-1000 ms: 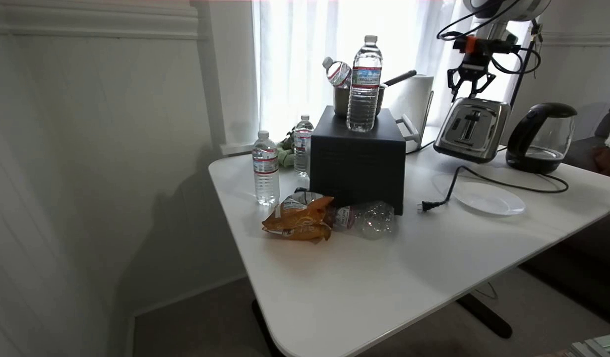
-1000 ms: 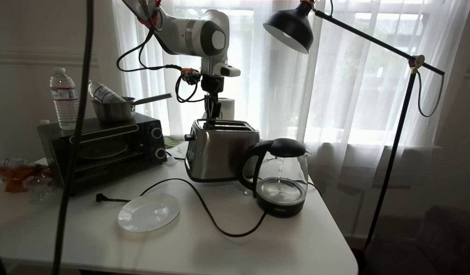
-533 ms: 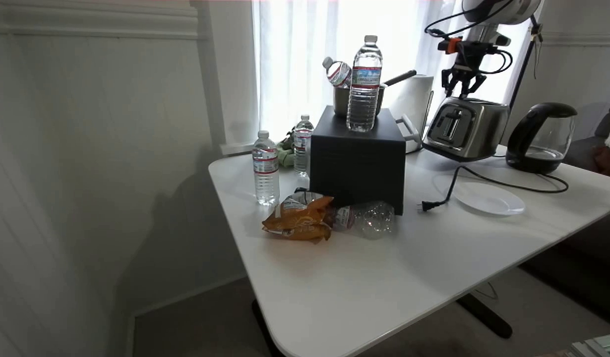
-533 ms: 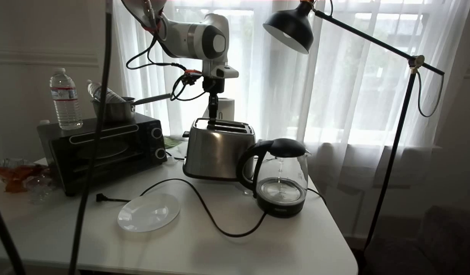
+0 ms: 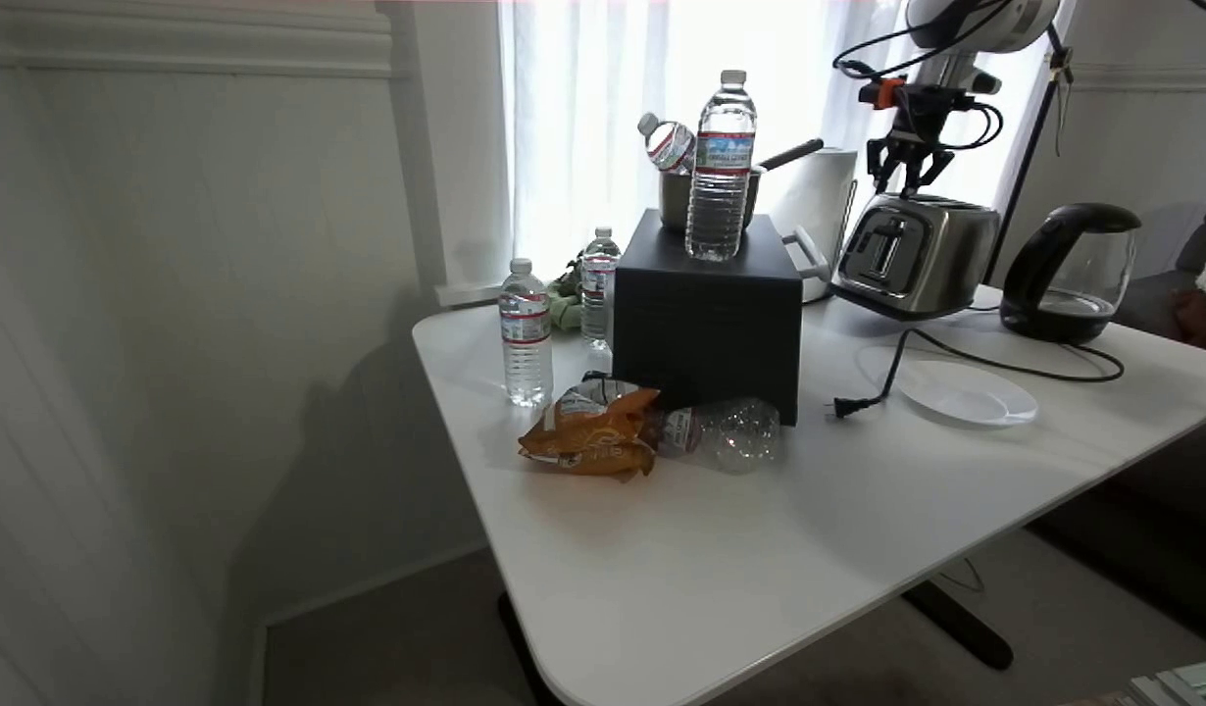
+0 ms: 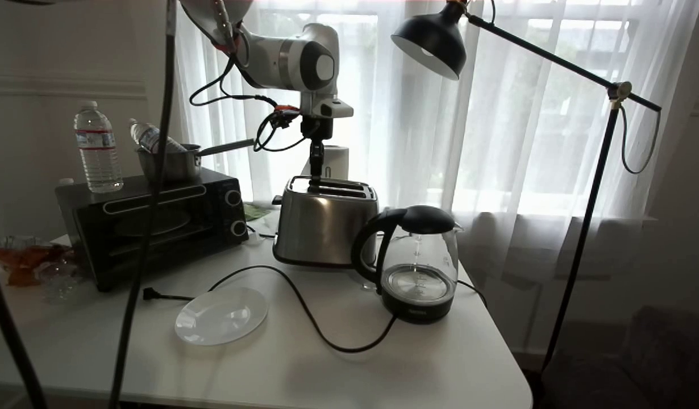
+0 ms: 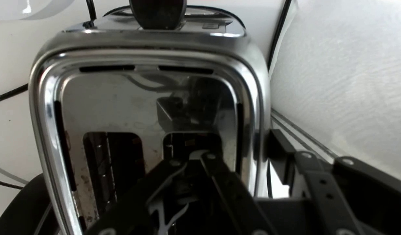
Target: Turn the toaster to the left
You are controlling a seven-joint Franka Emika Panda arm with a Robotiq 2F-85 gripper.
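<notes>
The black two-fingered gripper (image 5: 895, 190) is clamped on the shiny silver box-shaped toaster (image 6: 327, 230) near the window-side edge of the white table (image 6: 440, 363), one finger inside a slot, the other against the outer wall. Just beside stands a black-handled glass kettle (image 6: 417, 278); farther from that edge lies a round white plate (image 6: 221, 315).

No legible text (bottle labels (image 5: 725, 154) too small).

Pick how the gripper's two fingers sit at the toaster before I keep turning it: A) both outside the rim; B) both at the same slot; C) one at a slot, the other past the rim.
C: the wrist view shows one finger at a slot of the toaster and the other finger past its rim.
</notes>
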